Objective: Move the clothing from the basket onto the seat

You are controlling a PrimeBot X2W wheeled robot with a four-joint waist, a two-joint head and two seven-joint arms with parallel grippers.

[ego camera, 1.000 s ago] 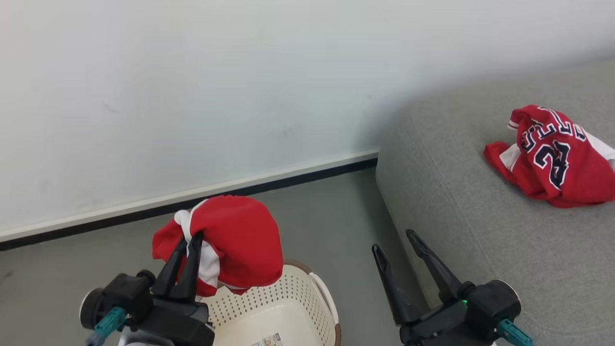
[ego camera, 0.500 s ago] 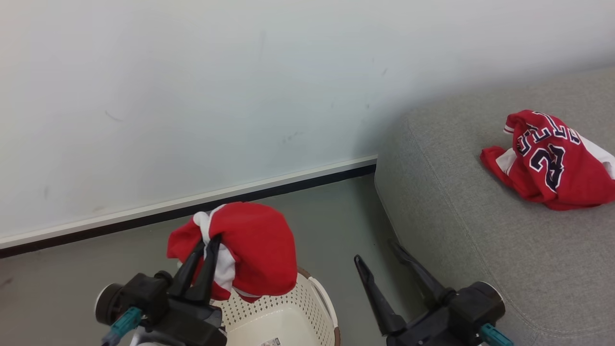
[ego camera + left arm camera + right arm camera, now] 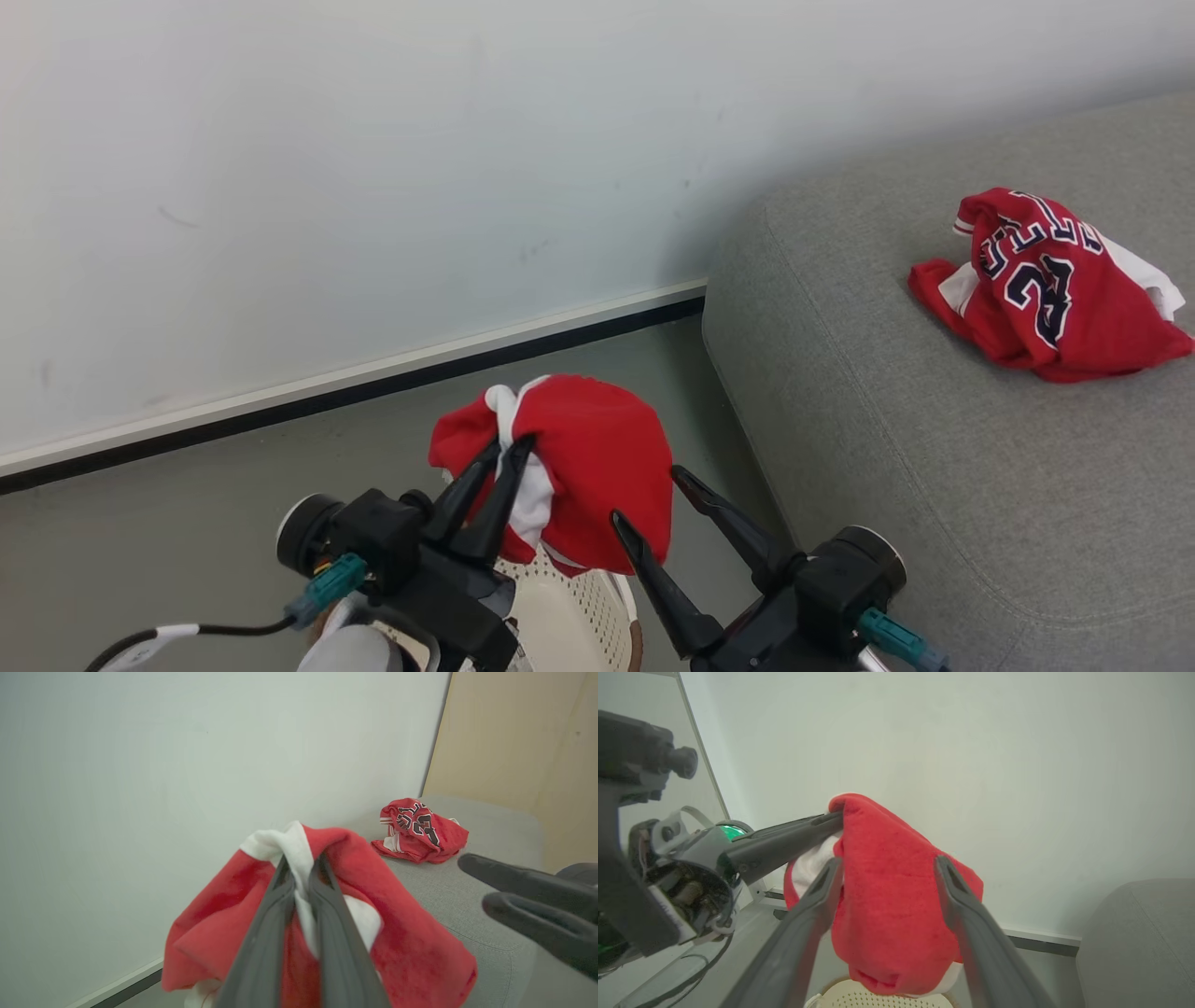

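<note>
My left gripper point(image 3: 512, 446) is shut on a red garment with white trim point(image 3: 588, 467), which hangs bunched above the cream basket point(image 3: 569, 621). The same grip shows in the left wrist view, where the fingers point(image 3: 299, 877) pinch the white band of the red garment point(image 3: 411, 952). My right gripper point(image 3: 646, 495) stands open just right of the hanging garment, and its fingers frame the cloth point(image 3: 887, 891) in the right wrist view without touching it. A red jersey with the number 23 point(image 3: 1046, 285) lies crumpled on the grey seat point(image 3: 887, 448).
A white wall with a white and black baseboard point(image 3: 373, 383) runs behind the grey floor point(image 3: 140, 541). The seat's rounded corner point(image 3: 738, 308) stands close to the right arm. A cable point(image 3: 177, 635) trails from the left wrist.
The left gripper has carried the red garment to the right, toward the seat. The right gripper has drawn in beside it. The camera has turned as well.
</note>
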